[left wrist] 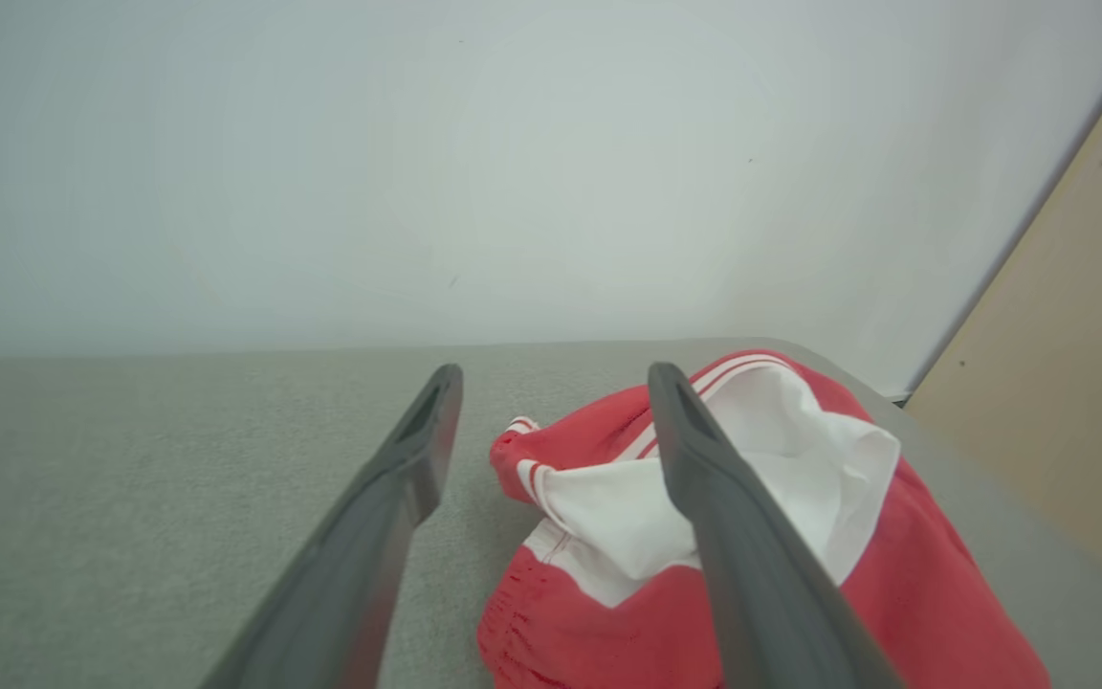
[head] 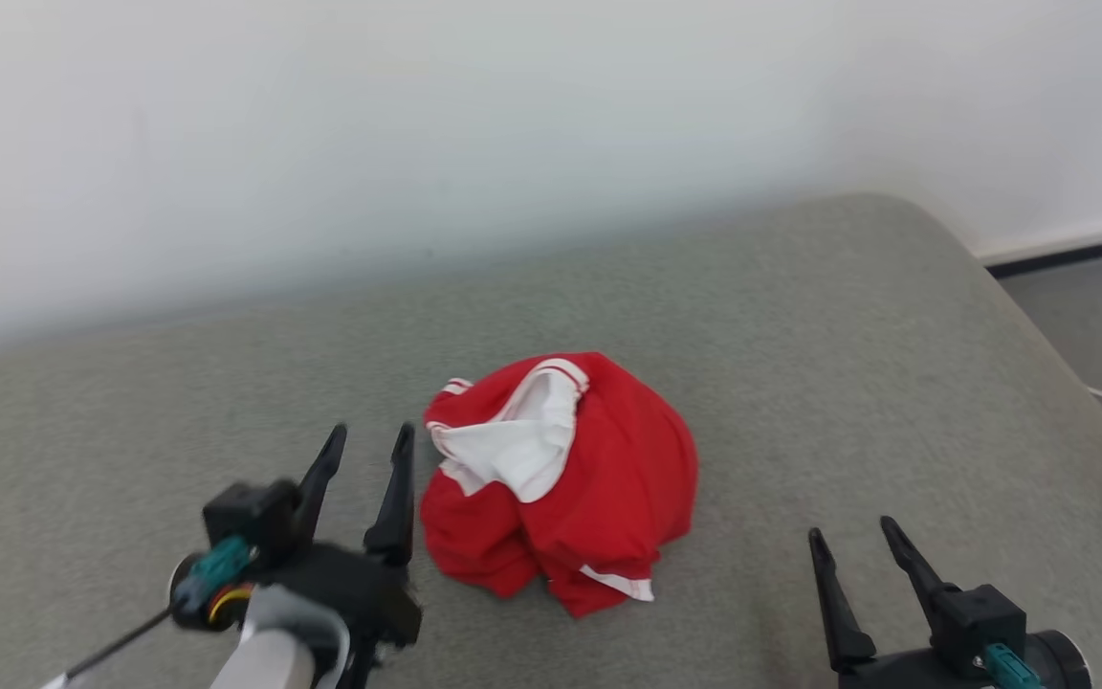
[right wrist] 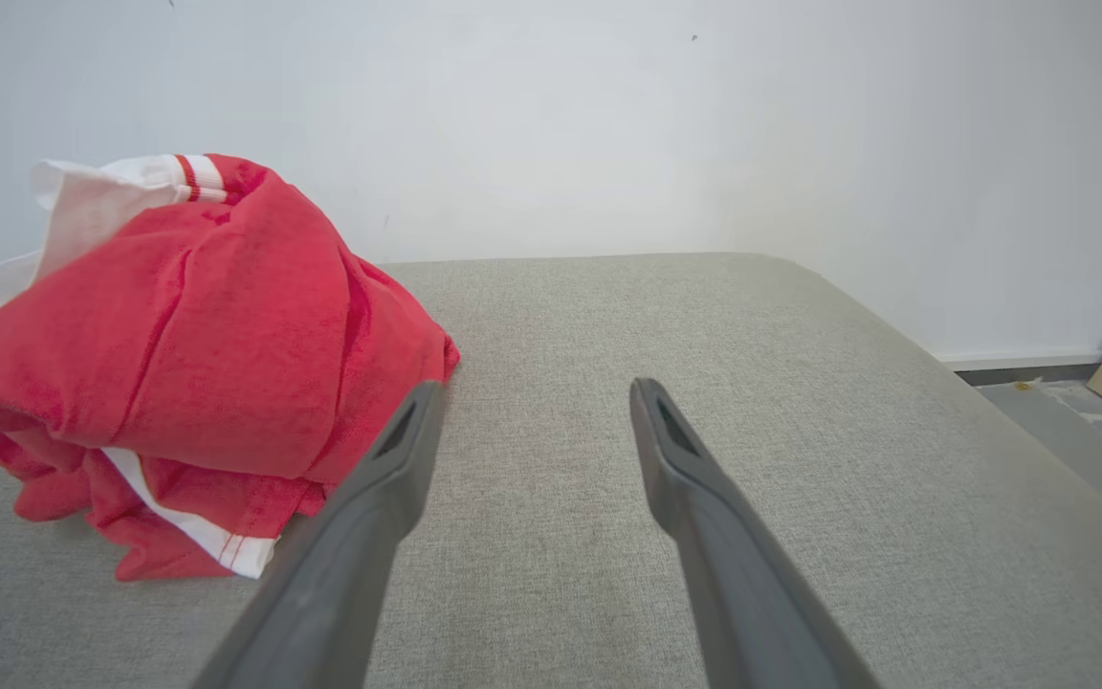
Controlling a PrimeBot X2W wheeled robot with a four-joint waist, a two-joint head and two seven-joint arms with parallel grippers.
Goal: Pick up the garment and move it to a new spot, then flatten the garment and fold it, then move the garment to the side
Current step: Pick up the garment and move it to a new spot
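Left pincer (head: 372, 433) gapes empty just beside the crumpled red-and-white garment (head: 561, 478), midway on the grey woven cushion (head: 800, 335). Right pincer (head: 849, 528) gapes empty, apart from it, with open fabric toward the rounded far-right corner.

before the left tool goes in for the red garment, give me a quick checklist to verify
1. left tool open: ok, fingers apart, nothing between them
2. right tool open and empty: ok
3. left tool lined up on garment: not ok, garment sits mostly off to its right
4. garment flattened: not ok, crumpled heap
5. room on grey surface for a new spot: ok, bare fabric either side
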